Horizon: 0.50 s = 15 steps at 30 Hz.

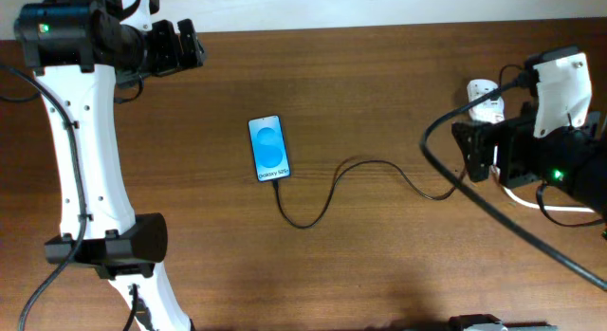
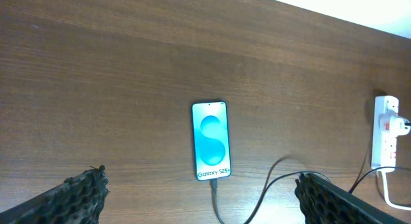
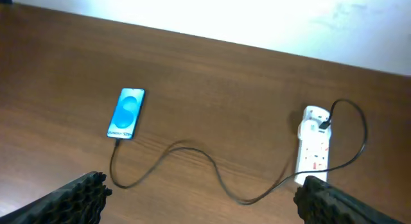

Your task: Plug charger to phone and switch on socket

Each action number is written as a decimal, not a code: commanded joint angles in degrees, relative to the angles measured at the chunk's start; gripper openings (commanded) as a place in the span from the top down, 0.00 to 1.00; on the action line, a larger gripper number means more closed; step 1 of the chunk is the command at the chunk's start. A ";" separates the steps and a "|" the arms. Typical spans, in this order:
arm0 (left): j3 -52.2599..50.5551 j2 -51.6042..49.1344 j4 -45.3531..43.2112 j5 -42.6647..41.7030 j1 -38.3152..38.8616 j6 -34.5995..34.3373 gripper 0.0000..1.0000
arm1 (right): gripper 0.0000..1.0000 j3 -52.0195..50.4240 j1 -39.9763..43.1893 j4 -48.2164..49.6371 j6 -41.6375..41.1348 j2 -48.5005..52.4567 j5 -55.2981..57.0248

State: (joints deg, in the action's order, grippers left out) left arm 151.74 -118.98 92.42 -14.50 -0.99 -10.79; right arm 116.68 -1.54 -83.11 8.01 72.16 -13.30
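The phone lies flat in the middle of the table, blue screen lit. It also shows in the left wrist view and the right wrist view. The charger cable has its tip in the phone's bottom edge and snakes right to the socket. The white socket with red markings lies at the right, partly hidden under my right arm in the overhead view. My left gripper is open and empty at the far left. My right gripper is open and empty, high above the table.
A thick white cord curls from the socket under my right arm and shows in the left wrist view. The table's far edge meets a white wall. The left arm's base stands at the front left.
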 commanded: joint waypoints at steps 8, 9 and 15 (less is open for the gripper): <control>0.28 0.07 0.07 0.42 0.09 -0.50 0.01 | 0.02 -27.43 -0.33 28.20 11.67 -19.58 0.48; 0.28 0.07 0.07 0.42 0.09 -0.50 0.01 | 0.02 -33.88 -0.33 32.89 12.61 -23.47 0.46; 0.28 0.07 0.07 0.42 0.09 -0.50 0.01 | 0.02 -73.18 -0.33 63.08 12.59 -45.79 0.37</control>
State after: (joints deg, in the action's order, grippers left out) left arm 151.74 -118.98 92.36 -14.52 -0.99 -10.79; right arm 52.23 -1.54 -26.26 20.18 31.64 -12.93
